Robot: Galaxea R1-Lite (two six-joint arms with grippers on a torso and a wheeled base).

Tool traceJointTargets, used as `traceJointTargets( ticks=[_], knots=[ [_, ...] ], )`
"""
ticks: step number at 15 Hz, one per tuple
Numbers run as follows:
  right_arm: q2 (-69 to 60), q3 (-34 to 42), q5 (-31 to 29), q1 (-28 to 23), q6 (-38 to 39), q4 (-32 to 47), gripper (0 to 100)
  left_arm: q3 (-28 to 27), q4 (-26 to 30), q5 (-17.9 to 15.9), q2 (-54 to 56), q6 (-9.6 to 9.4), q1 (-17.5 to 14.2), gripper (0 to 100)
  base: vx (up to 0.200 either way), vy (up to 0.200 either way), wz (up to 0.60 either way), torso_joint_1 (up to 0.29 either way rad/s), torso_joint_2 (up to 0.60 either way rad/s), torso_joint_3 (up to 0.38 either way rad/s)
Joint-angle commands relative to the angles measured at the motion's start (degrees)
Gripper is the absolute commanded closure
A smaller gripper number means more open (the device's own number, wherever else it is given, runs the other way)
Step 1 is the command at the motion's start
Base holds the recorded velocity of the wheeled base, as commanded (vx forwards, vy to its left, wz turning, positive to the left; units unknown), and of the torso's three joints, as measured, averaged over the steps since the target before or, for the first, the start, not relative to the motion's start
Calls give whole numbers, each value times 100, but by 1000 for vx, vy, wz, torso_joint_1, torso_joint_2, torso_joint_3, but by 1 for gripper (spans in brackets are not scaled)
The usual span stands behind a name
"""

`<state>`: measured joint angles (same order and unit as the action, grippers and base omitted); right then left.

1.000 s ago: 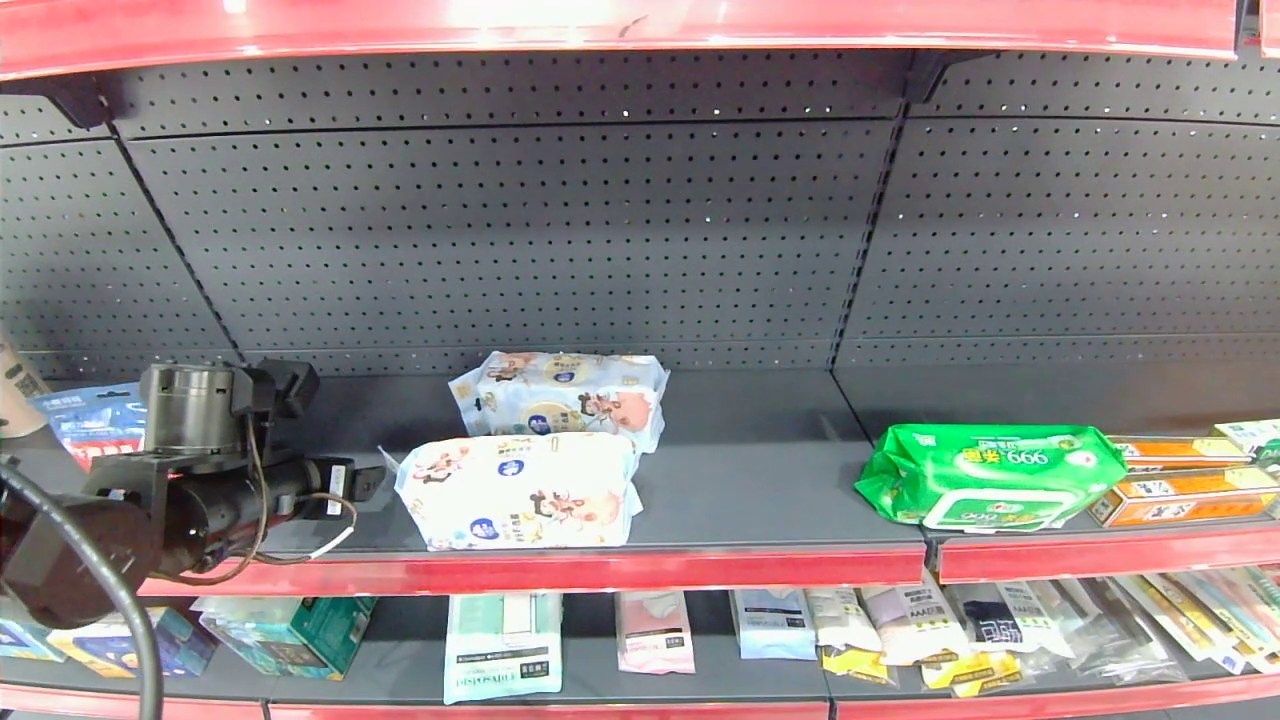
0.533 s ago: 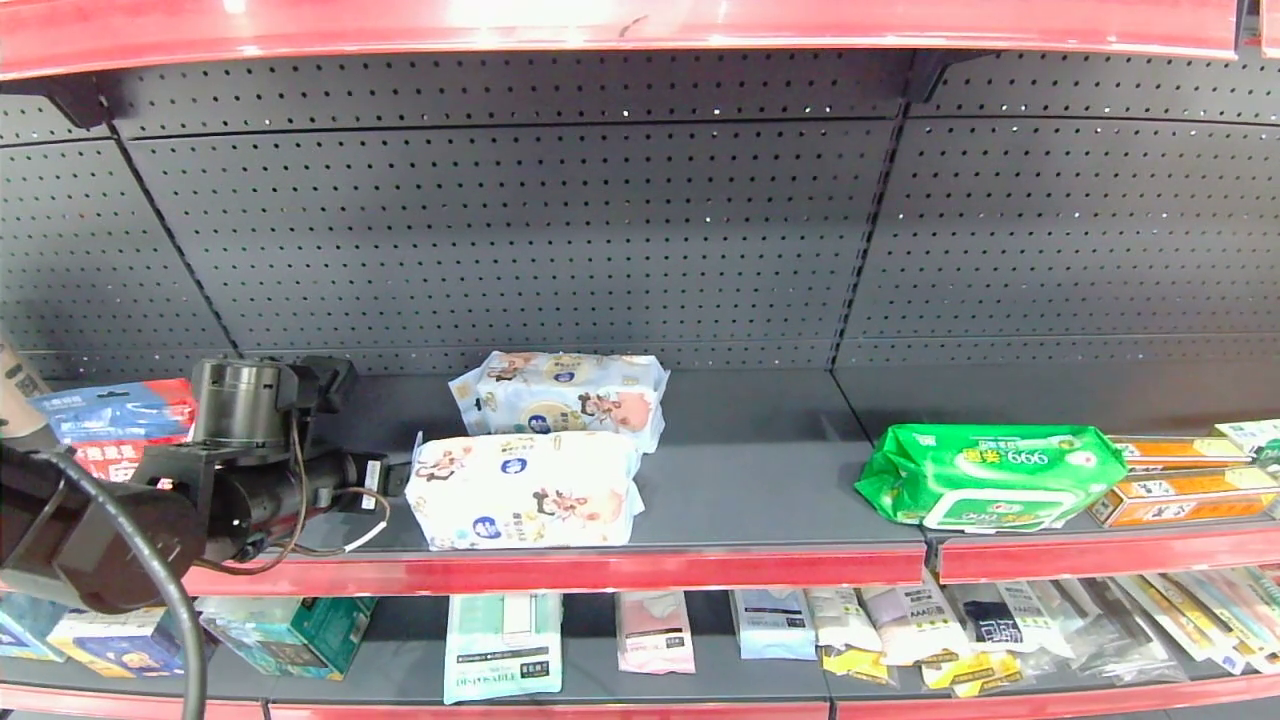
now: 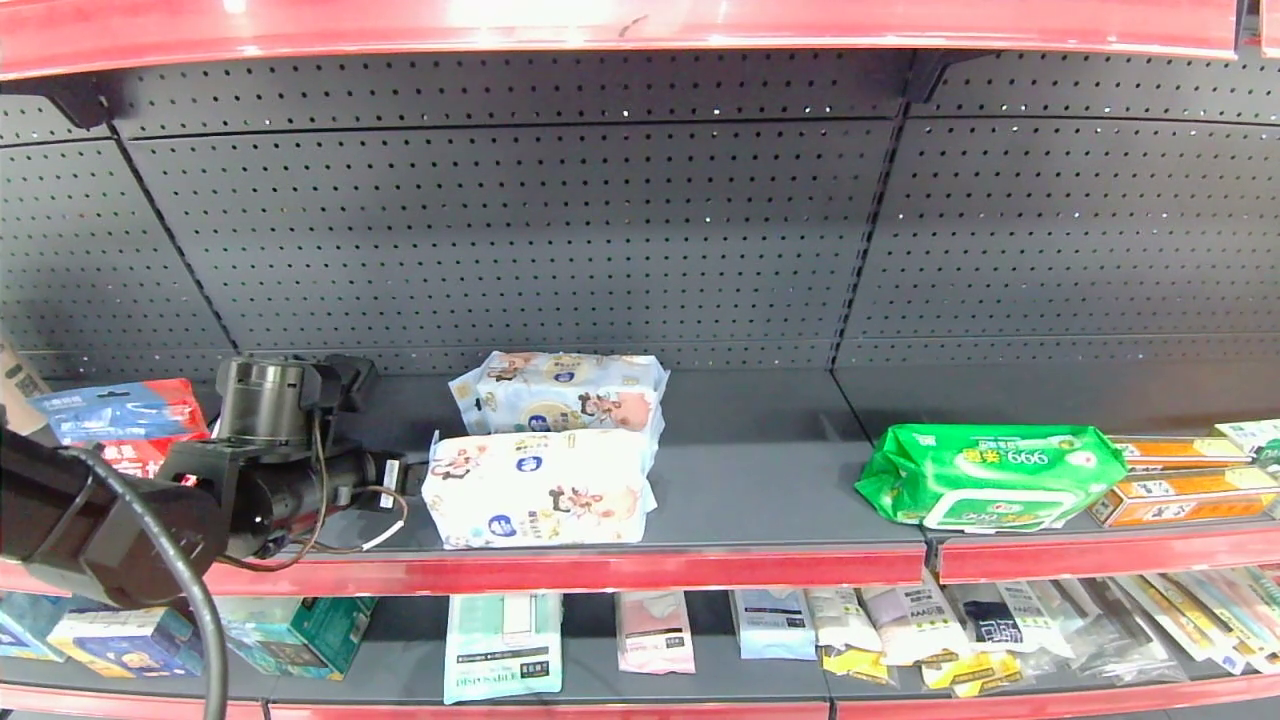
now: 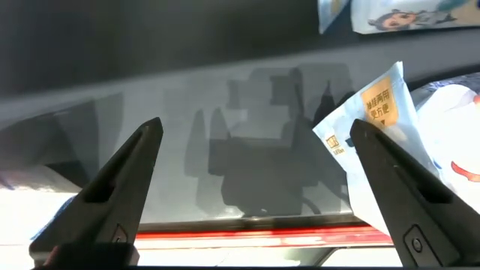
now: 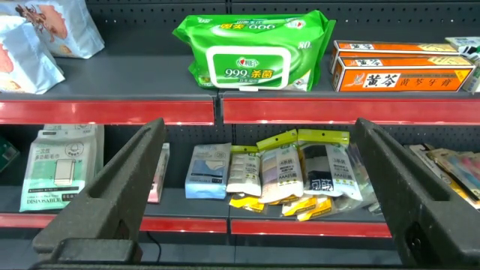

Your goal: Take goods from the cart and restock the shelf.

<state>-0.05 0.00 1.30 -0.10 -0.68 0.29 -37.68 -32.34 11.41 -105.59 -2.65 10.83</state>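
Left gripper (image 4: 251,142) jaws spread, beside the front pack (image 3: 540,488) at lower left of centre. Rear pack (image 3: 560,392) partly hidden behind it. Right gripper (image 5: 259,127) jaws spread wide

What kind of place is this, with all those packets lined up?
Most likely a shop aisle. Red-edged shelves run in rows, the back wall is pegboard, and packaged goods like the green wipes lie on them.

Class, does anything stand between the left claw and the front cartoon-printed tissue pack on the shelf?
Nothing visible does: the open left claw sits at the end flap of the front tissue pack.
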Motion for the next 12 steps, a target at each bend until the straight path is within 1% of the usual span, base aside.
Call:
traceJointTargets(
  ticks=[1, 5, 12],
  knots=[
    [5, 0, 1, 1, -2, -3, 0, -2, 0, 2, 4, 1, 25, 0, 0, 0, 0, 0, 0, 0],
    [5, 0, 1, 1, -11, 6, 0, -2, 0, 2, 13, -8, 86, 0, 0, 0, 0, 0, 0, 0],
    [5, 0, 1, 1, -2, 6, 0, -2, -9, 2, 21, -26, 104, 0, 0, 0, 0, 0, 0, 0]
  ],
)
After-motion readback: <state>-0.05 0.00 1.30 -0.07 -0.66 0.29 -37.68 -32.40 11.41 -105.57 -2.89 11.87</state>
